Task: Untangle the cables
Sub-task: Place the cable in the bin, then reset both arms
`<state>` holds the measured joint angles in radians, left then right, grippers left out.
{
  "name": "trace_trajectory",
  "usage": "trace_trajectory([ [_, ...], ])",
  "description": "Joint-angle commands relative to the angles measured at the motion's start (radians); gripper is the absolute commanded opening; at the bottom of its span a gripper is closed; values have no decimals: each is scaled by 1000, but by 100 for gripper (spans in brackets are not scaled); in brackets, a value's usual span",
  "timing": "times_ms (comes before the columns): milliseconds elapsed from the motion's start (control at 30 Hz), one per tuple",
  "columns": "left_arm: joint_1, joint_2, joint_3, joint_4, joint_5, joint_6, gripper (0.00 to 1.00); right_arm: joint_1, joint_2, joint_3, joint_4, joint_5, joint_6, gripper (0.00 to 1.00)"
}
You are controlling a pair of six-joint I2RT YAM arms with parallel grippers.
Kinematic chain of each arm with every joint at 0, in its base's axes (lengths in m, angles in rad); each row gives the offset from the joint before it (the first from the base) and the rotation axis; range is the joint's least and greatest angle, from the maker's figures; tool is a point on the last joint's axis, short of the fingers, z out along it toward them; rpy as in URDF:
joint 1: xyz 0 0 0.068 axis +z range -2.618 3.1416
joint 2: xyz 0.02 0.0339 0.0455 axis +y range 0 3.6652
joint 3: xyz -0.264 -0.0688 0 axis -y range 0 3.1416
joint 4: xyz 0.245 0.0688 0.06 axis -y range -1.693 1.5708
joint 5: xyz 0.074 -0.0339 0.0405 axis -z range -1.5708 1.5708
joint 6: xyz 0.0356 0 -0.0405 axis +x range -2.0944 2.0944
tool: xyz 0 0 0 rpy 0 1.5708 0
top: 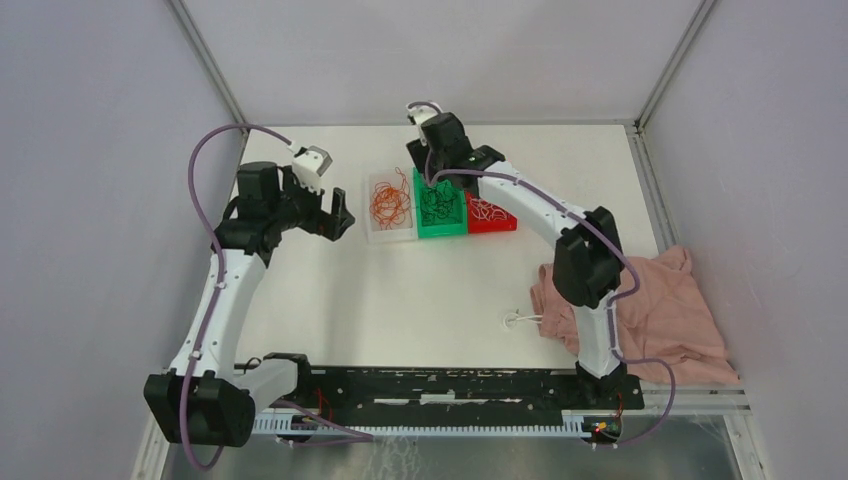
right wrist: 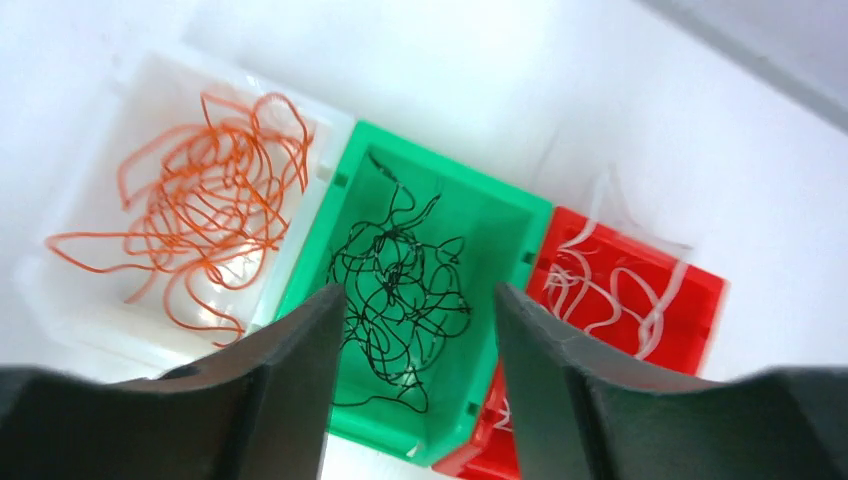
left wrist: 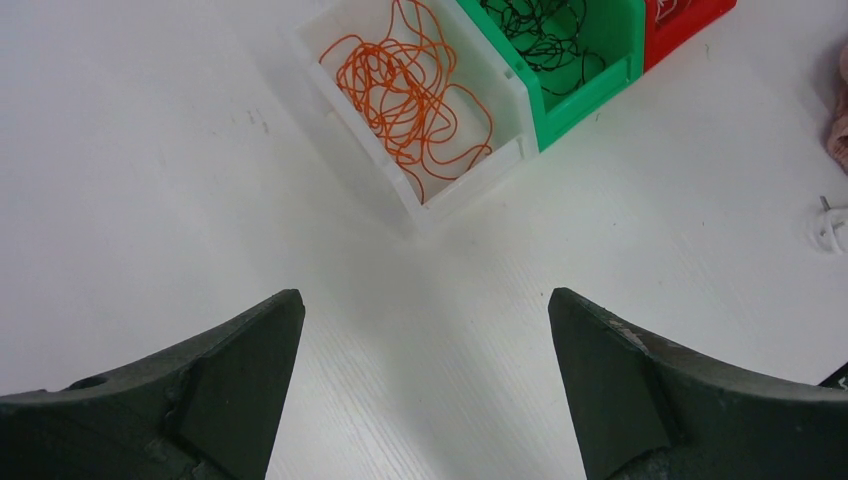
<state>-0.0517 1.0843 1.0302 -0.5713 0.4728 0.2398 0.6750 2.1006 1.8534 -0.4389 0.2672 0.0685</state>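
Note:
The cables lie sorted by colour in three bins side by side at the back of the table. Orange wires (top: 390,203) fill a white bin (top: 392,238), black wires (top: 438,203) a green bin (top: 442,232), white wires (top: 487,211) a red bin (top: 494,228). My right gripper (top: 432,172) hovers over the green bin, open and empty; its wrist view shows its gripper (right wrist: 418,300) above the black wires (right wrist: 400,285), with orange wires (right wrist: 210,210) and white wires (right wrist: 610,285) either side. My left gripper (top: 335,218) is open and empty, left of the white bin, over bare table (left wrist: 425,310). Its view shows the orange wires (left wrist: 410,95).
A pink cloth (top: 660,310) lies crumpled at the right front of the table. A small white looped piece (top: 518,320) lies on the table just left of it, also in the left wrist view (left wrist: 830,228). Grey walls enclose the table.

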Motion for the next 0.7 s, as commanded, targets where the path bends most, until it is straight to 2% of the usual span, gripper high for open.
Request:
trace_trajectory([
  [0, 9, 38, 90, 26, -48, -65, 99, -3, -177, 11, -7, 66, -22, 69],
  [33, 13, 49, 91, 35, -61, -66, 99, -8, -219, -30, 7, 76, -15, 80],
  [67, 20, 58, 90, 47, -70, -67, 99, -14, -261, -77, 24, 90, -4, 95],
  [100, 29, 67, 84, 66, -75, -68, 100, -23, -329, -134, 50, 107, 13, 99],
  [267, 103, 94, -85, 265, -58, -84, 99, -130, -656, -581, 335, 163, 165, 99],
  [400, 162, 123, -281, 508, -28, -109, 99, -243, -846, -895, 502, 392, 238, 99],
  [533, 187, 157, -461, 811, 3, -143, 99, -355, -956, -1147, 646, 568, 227, 100],
  [667, 188, 227, -607, 1145, -29, -191, 99, -449, -951, -1287, 709, 666, 208, 100],
])
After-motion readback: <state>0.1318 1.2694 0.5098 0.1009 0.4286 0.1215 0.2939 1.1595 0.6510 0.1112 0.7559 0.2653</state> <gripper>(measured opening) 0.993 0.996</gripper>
